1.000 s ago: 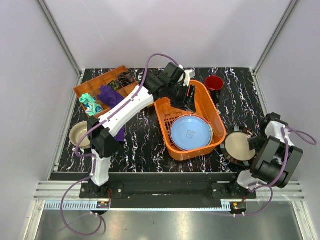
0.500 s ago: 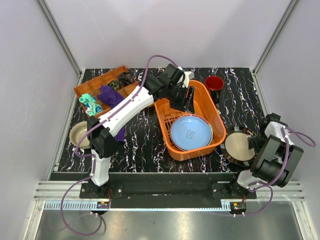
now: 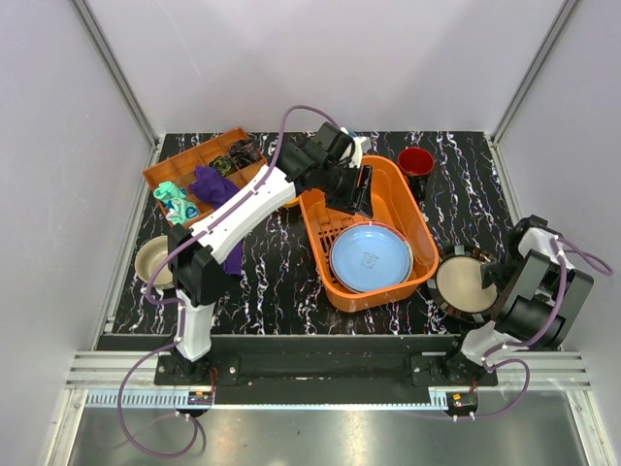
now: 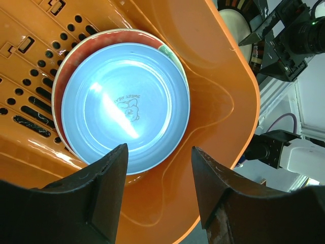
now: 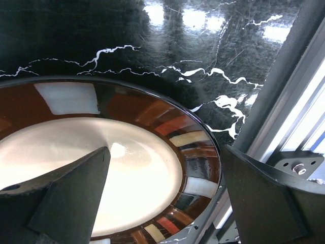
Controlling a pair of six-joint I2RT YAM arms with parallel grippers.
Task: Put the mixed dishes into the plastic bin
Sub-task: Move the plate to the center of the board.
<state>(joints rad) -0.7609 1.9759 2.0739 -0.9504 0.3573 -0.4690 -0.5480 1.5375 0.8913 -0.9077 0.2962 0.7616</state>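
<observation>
Orange plastic bin [image 3: 398, 199] holds the light blue plate [image 3: 371, 256] flat; our left tool [image 4: 158, 152] hangs spread and empty above, our right tool [image 5: 166, 152] spread over the dark striped-rim plate [image 3: 463, 283] on the desk [image 3: 281, 282], we judge to grab it

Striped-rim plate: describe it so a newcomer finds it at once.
Find the orange bin mid-table; off its near right corner a lone plate lies on the black marble table. Unlike the blue plate inside the bin, it has a cream centre and a dark, block-striped rim.

Bright even light, glare streak on light blue plate [image 4: 124, 107], lamp refl. on table [image 5: 203, 18], soft shadows.
</observation>
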